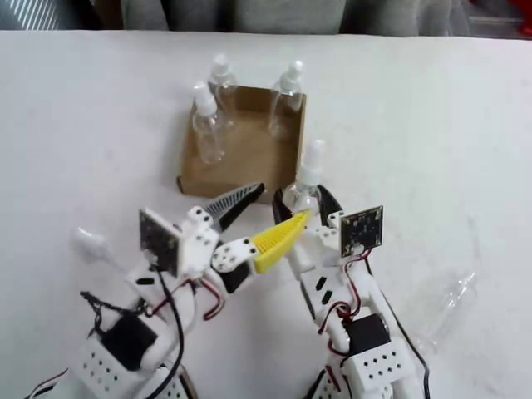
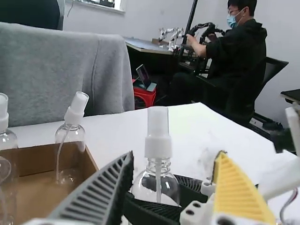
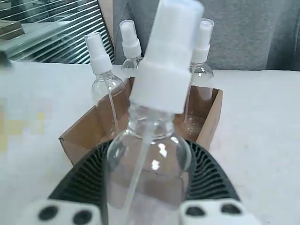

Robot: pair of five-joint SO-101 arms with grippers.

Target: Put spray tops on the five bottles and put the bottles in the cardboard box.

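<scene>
The cardboard box (image 1: 249,158) (image 3: 212,119) (image 2: 33,161) holds three clear bottles with white spray tops (image 1: 208,123) (image 1: 222,81) (image 1: 285,98). Just in front of the box, a fourth bottle with a spray top (image 1: 307,189) (image 3: 150,154) (image 2: 157,173) stands upright, with my right gripper (image 1: 306,205) (image 3: 147,180) shut on its body. My left gripper (image 1: 283,202) (image 2: 174,159) is open beside it; its yellow finger (image 1: 278,237) is close to the bottle and its black finger (image 1: 237,199) lies at the box's front edge. A bare bottle (image 1: 449,301) lies on its side at the right.
A loose white spray top (image 1: 90,243) lies on the white table (image 1: 432,125) at the left, beside the left arm. A grey cloth-covered chair (image 2: 56,70) stands behind the table's far edge.
</scene>
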